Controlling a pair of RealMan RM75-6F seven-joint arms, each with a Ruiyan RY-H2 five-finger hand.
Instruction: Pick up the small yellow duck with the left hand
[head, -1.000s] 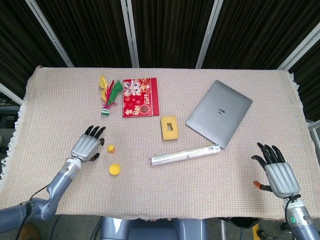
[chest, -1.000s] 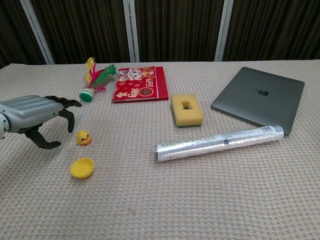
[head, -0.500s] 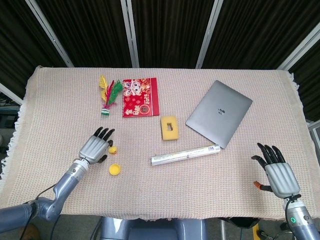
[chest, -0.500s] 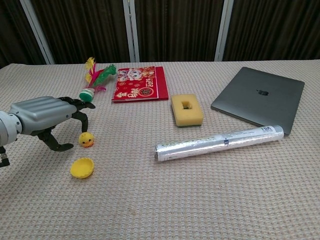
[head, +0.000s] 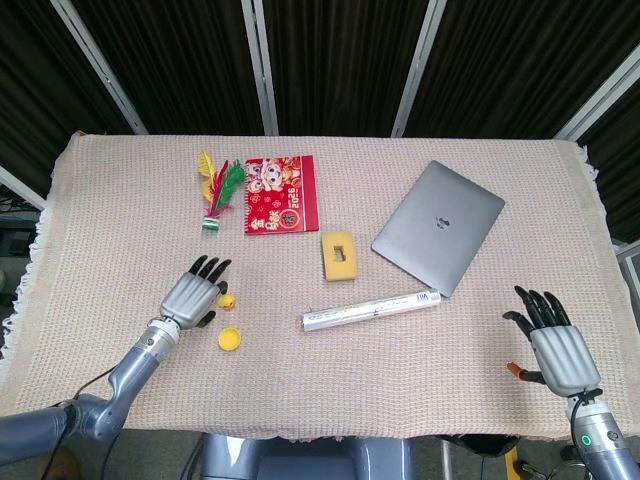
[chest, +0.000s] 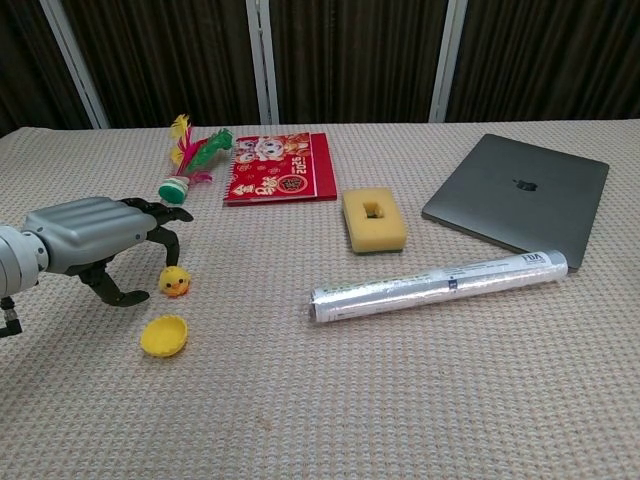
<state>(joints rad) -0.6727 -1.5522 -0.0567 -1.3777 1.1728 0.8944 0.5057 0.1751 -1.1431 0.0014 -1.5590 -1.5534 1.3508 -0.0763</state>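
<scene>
Beside the duck (chest: 175, 282), a yellow cap (chest: 164, 334); left hand (chest: 95, 238) close.

Each robot hand (chest: 95, 240) is silver-grey metal with black fingers (head: 540, 303).

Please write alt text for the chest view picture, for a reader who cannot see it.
The robot's left hand, fingers curled but holding nothing, is low beside a small yellow duck on a beige woven tablecloth. A yellow cap lies in front of the duck; further right are a yellow sponge, a wrapped roll and a closed grey laptop.
</scene>
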